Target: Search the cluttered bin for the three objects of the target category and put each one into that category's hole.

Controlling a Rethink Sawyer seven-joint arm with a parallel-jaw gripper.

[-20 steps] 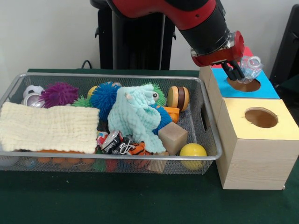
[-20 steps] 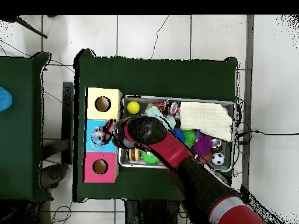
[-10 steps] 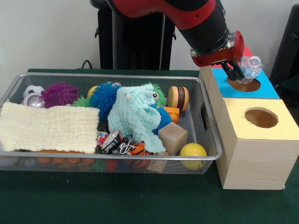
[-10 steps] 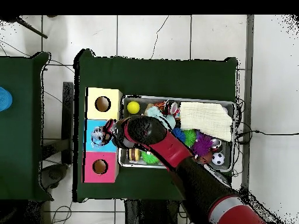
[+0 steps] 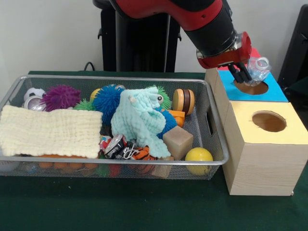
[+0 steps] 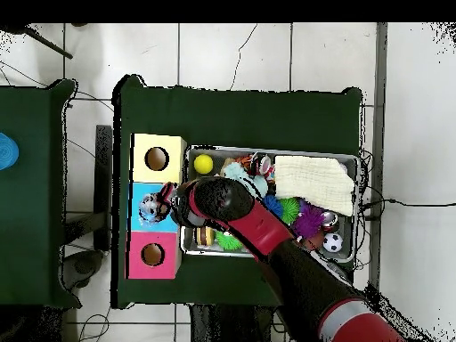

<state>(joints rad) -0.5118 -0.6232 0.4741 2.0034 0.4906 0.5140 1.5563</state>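
Observation:
My gripper point(image 5: 244, 72) hangs just above the blue-topped hole point(image 5: 251, 88) of the wooden box, shut on a small clear crinkly plastic bottle point(image 5: 258, 68) that sits a little to the right of the hole's middle. In the overhead view the gripper point(image 6: 166, 203) and the bottle point(image 6: 151, 207) cover the blue panel point(image 6: 135, 216). The wire mesh bin point(image 5: 213, 123) lies left of the box, full of toys; no other clear bottle shows in it.
The yellow-topped hole point(image 5: 268, 121) is nearest the camera, and the red panel point(image 6: 151, 255) lies beyond the blue one. The bin holds a cream cloth point(image 5: 48, 131), a mint plush point(image 5: 142, 120), spiky balls, a yellow ball point(image 5: 198, 158), a wooden block point(image 5: 177, 141) and a crushed can point(image 5: 115, 145).
The bottle has shifted very slightly upward in the gripper; otherwise the arm stays over the blue hole.

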